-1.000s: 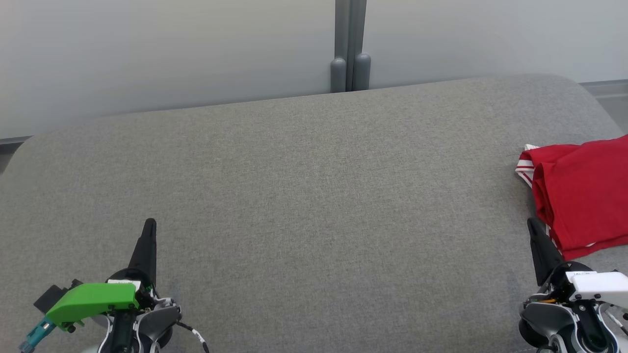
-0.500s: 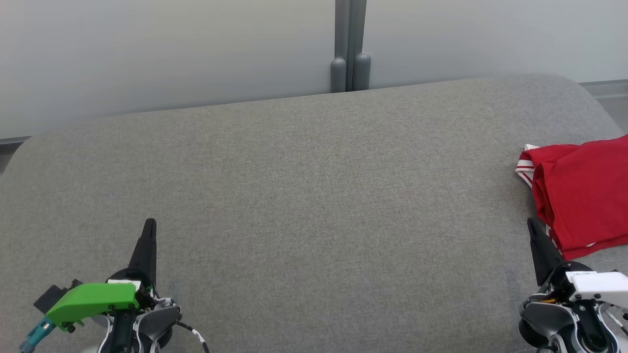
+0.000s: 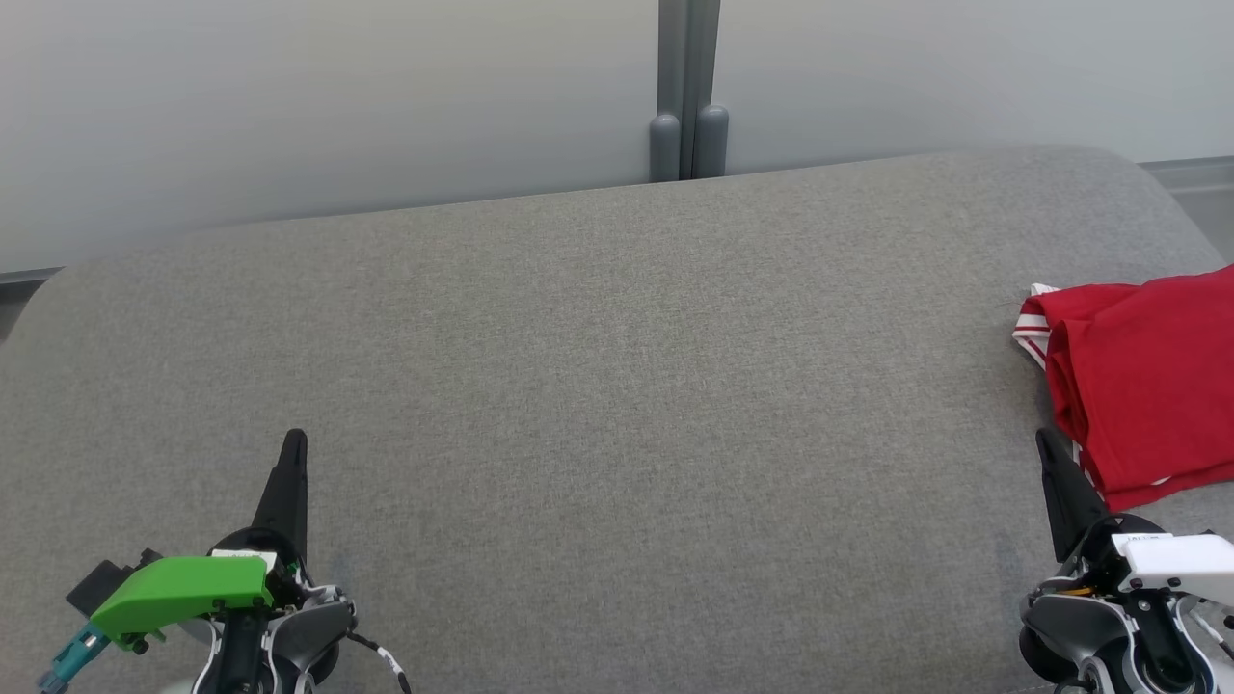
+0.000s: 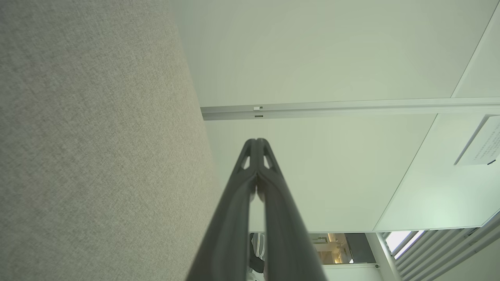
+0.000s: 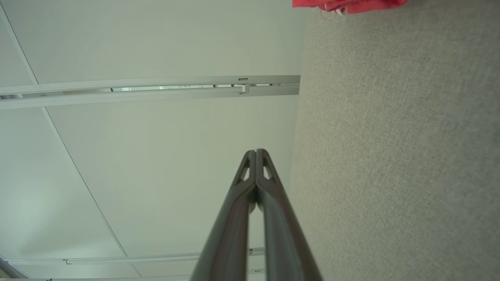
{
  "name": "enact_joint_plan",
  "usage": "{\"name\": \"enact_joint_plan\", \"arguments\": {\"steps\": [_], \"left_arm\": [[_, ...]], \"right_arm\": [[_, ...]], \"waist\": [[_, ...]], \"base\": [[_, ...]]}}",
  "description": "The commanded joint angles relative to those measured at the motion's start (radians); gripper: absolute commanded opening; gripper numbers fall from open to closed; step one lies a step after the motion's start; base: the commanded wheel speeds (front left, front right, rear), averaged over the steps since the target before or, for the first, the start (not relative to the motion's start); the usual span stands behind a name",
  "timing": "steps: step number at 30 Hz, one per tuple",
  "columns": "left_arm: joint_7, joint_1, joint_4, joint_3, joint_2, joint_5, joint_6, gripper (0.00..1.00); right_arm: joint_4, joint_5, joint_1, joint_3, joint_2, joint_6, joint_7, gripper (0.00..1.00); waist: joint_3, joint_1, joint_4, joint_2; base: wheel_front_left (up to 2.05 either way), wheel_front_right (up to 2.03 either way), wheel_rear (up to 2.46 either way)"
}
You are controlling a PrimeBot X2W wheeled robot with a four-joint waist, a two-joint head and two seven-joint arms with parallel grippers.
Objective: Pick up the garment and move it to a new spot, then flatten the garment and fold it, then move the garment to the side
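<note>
1. The garment point(image 3: 1147, 386), red with white-striped trim, lay folded at the right edge of the grey bench point(image 3: 617, 366) (partly cut off by the frame).
2. The left gripper point(image 3: 294, 441) sat at the near left, fingers pressed together, holding nothing.
3. The right gripper point(image 3: 1045, 443) sat at the near right, likewise closed and empty, its tip just beside the garment's near corner; contact could not be told.

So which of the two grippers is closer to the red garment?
The right gripper, with the white housing: its tip lies beside the red garment. The left gripper, with the green cover, is far across the grey cushion.
</note>
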Motion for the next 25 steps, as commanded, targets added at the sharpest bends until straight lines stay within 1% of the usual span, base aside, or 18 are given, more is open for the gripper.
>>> {"name": "enact_joint_plan", "arguments": {"steps": [1, 25], "left_arm": [[0.001, -0.013, -0.001, 0.004, 0.000, -0.004, -0.003, 0.00], [0.001, -0.012, -0.001, 0.004, 0.000, -0.004, -0.003, 0.00]], "right_arm": [[-0.004, 0.006, -0.008, -0.003, -0.005, 0.001, 0.003, 0.00], [-0.004, 0.006, -0.008, -0.003, -0.005, 0.001, 0.003, 0.00]], "waist": [[0.000, 0.0000, 0.000, 0.0000], [0.000, 0.0000, 0.000, 0.0000]], "base": [[0.00, 0.00, 0.00], [0.00, 0.00, 0.00]]}}
